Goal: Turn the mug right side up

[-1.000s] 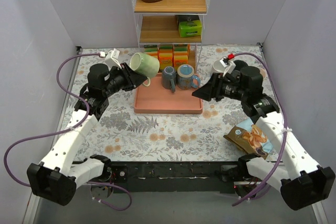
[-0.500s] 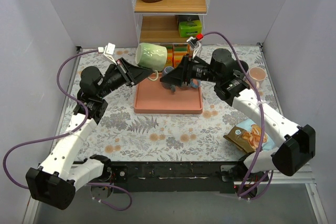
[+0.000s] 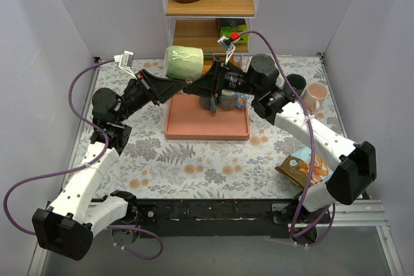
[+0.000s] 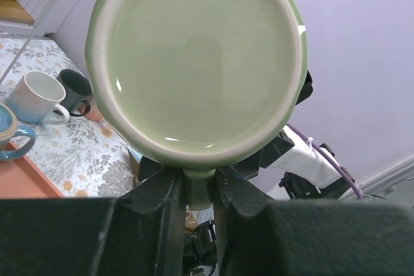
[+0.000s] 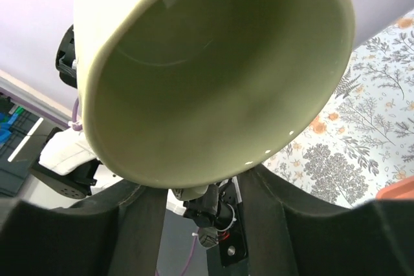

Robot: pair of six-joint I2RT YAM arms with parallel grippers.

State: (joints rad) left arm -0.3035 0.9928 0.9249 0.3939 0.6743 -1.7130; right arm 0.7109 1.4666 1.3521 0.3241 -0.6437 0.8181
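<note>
The pale green mug hangs on its side in the air over the back edge of the pink tray. My left gripper is shut on the mug's handle. The left wrist view shows the mug's base with the handle pinched between my left gripper's fingers. My right gripper is open at the mug's mouth. In the right wrist view the open mouth fills the frame. The rim sits just above the gap of my right gripper, whose fingers are spread to either side.
Two blue-grey mugs stand upright at the back of the tray. A wire shelf with boxes is behind. A black mug and a pinkish mug stand at the back right. A snack bag lies at the front right.
My left arm has lifted the mug higher and turned it onto its side. My right arm has swung from the right of the table over the tray to the mug's mouth.
</note>
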